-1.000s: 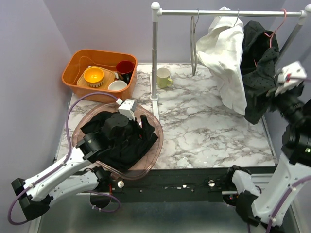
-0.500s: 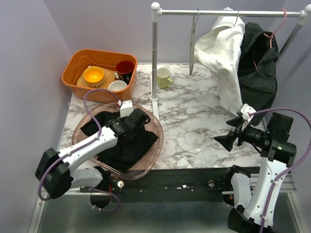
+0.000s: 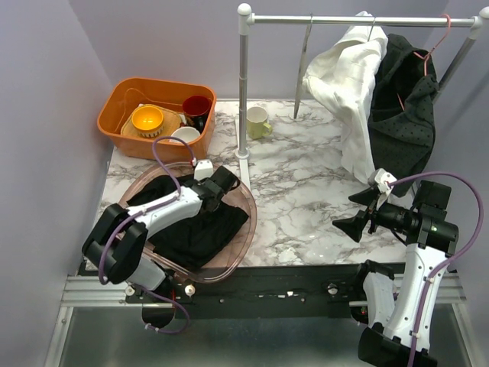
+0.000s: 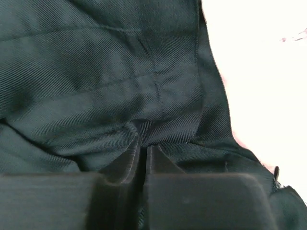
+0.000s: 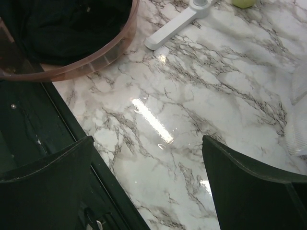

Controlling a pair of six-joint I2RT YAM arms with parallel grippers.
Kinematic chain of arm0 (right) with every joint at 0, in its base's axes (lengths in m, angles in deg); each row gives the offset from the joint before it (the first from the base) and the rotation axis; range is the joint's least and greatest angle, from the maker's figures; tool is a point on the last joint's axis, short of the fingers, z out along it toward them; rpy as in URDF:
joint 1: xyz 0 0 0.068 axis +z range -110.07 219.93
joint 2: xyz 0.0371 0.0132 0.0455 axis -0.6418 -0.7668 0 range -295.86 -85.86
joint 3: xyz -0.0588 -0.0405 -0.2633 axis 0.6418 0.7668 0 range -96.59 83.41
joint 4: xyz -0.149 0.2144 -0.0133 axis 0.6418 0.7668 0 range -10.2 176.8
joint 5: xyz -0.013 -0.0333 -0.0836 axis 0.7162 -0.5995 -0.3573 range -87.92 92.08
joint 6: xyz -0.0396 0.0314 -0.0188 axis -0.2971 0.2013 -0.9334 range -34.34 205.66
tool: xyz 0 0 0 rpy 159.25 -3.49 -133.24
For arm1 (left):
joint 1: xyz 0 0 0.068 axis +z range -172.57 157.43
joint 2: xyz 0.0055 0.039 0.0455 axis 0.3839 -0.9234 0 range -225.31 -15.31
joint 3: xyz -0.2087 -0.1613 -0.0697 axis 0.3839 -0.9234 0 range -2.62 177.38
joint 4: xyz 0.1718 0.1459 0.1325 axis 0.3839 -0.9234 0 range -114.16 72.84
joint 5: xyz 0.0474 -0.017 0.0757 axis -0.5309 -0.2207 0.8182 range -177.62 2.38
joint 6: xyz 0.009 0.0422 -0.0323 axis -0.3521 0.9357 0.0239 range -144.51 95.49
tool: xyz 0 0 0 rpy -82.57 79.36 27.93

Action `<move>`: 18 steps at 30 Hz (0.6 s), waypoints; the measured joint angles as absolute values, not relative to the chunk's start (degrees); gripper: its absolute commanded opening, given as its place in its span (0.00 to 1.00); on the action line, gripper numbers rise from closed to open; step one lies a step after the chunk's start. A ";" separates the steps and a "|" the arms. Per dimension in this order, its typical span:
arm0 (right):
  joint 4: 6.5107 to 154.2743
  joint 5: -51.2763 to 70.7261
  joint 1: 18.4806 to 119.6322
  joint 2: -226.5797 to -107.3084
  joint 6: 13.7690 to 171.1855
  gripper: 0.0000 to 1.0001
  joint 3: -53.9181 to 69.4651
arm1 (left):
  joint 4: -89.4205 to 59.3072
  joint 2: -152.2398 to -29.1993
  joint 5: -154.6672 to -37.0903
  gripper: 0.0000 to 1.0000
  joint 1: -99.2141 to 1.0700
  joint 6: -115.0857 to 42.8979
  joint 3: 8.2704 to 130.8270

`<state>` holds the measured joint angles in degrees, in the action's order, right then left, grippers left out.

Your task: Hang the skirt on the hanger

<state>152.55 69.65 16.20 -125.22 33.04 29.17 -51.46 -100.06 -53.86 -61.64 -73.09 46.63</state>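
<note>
The skirt (image 3: 191, 229) is a heap of black cloth lying in a translucent pink basin (image 3: 246, 222) at the table's front left. My left gripper (image 3: 228, 182) is pressed into the heap's right side. In the left wrist view this left gripper (image 4: 144, 147) is shut, with a fold of the skirt (image 4: 120, 72) pinched between its tips. An empty grey hanger (image 3: 303, 73) hangs from the rail (image 3: 336, 20), left of a white shirt. My right gripper (image 3: 344, 212) hovers well over the marble at the front right, open and holding nothing; in its own view the right gripper (image 5: 147, 139) shows only bare marble between its fingers.
An orange bin (image 3: 114, 107) with bowls and a dark red cup sits at the back left. A pale green mug (image 3: 257, 122) stands beside the rack post (image 3: 244, 84). A white shirt (image 3: 353, 84) and a black dotted garment (image 3: 405, 115) on a pink hanger (image 3: 434, 42) hang at the right.
My left gripper came down in the basin and shut on the black cloth. My right arm came down from the hanging garments to hover over the table, still open.
</note>
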 measured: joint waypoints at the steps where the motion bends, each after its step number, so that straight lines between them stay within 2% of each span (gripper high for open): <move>1: 152.50 69.83 16.20 -125.22 33.06 1.00 29.17 | -51.49 -99.15 -53.84 0.00 -61.64 -72.70 46.63; 6: 152.81 69.94 16.20 -125.24 32.41 1.00 29.08 | -52.10 -90.08 -54.97 0.00 -61.64 -69.29 47.12; 9: 153.51 69.92 16.20 -125.39 31.45 1.00 28.01 | -52.65 -79.08 -59.43 0.00 -61.60 -64.72 51.27; 14: 155.00 69.90 16.20 -125.85 30.05 1.00 24.01 | -51.66 -68.37 -71.56 0.00 -61.55 -55.69 63.35; 18: 155.61 69.92 16.20 -126.70 29.65 1.00 20.38 | -52.91 -70.08 -80.55 0.00 -61.55 -50.56 77.80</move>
